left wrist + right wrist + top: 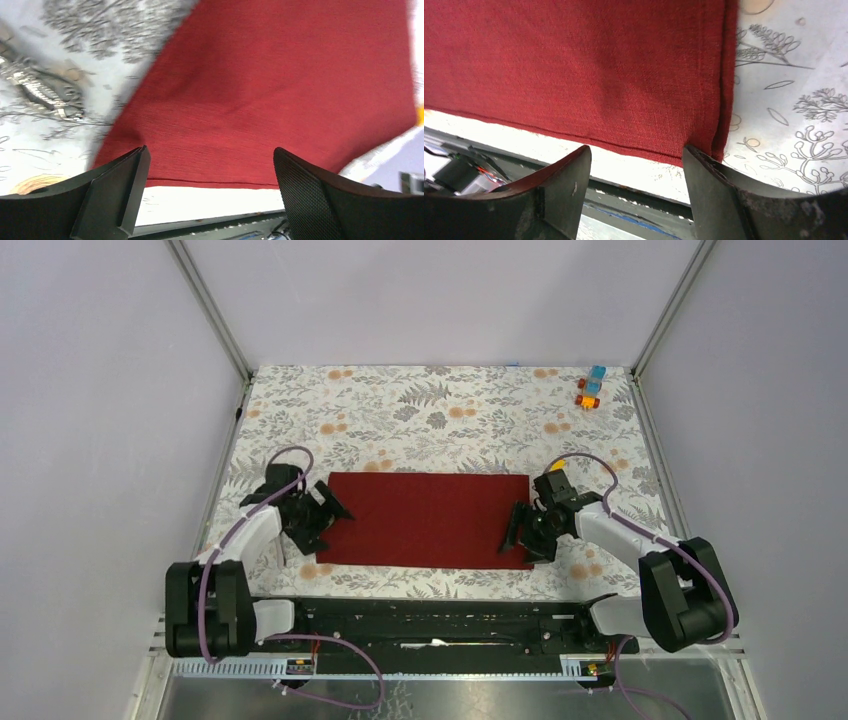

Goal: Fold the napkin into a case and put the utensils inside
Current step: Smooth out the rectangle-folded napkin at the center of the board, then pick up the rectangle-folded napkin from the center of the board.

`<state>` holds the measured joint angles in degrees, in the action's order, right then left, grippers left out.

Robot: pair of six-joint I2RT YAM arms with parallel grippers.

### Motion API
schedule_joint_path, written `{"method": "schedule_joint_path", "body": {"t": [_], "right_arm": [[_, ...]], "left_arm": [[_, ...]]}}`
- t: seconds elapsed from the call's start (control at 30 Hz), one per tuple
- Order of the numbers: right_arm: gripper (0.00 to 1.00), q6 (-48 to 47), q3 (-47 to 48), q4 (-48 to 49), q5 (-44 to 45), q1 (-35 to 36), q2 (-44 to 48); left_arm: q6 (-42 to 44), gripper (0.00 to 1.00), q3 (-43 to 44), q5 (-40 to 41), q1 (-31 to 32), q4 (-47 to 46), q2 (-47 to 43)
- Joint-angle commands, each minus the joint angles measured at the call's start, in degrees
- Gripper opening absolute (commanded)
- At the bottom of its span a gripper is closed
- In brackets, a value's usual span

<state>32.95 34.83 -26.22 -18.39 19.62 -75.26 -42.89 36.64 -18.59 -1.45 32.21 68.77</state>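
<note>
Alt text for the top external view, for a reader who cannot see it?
A dark red napkin lies flat as a wide rectangle on a floral table, an open left gripper at its left edge and an open right gripper at its right edge. Small toy blocks sit in the far right corner.

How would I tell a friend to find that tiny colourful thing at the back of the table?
Start at the floral-patterned table and follow it to its far right corner, beside the metal frame post. There sits a small cluster of toy blocks, light blue and orange. It is the only small multicoloured thing, apart from the flat dark red napkin in the middle.
</note>
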Motion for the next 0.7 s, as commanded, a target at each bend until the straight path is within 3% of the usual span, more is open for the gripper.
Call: {"method": "schedule_joint_path", "body": {"t": [0.0, 0.1, 0.17, 0.27, 0.43, 0.67], "right_arm": [[0.74, 5.01, -1.55, -5.56, 11.0, -1.42, -1.05], [0.79, 4.83, 0.97, -7.72, 14.12, -0.46, 2.86], [0.89, 0.67, 4.83, -5.83, 9.53, 0.33, 5.26], [0.96, -4.23, 9.97, 2.82, 0.59, 0.37, 3.85], [0.96, -6.03, 22.13, 14.83, -11.94, -3.3, -13.66], [0.94, -1.45, 26.64, 30.12, -22.58, -10.11, -31.35]], "left_arm": [[-1.33, 0.99, -2.69, 5.27, -0.39, -1.67, 3.77], [-0.09, 0.99, 1.71, 9.24, 0.92, 1.7, 1.67], [1.13, 0.99, 4.69, 10.55, 1.1, 2.15, -3.34], [2.03, 0.99, 7.5, 4.14, 1.11, -4.82, -5.41], [-4.28, 0.99, 10.75, -11.64, 1.1, -22.69, 9.73], [-2.83, 0.99, 19.84, -8.14, 1.5, -33.55, 29.67]]}}
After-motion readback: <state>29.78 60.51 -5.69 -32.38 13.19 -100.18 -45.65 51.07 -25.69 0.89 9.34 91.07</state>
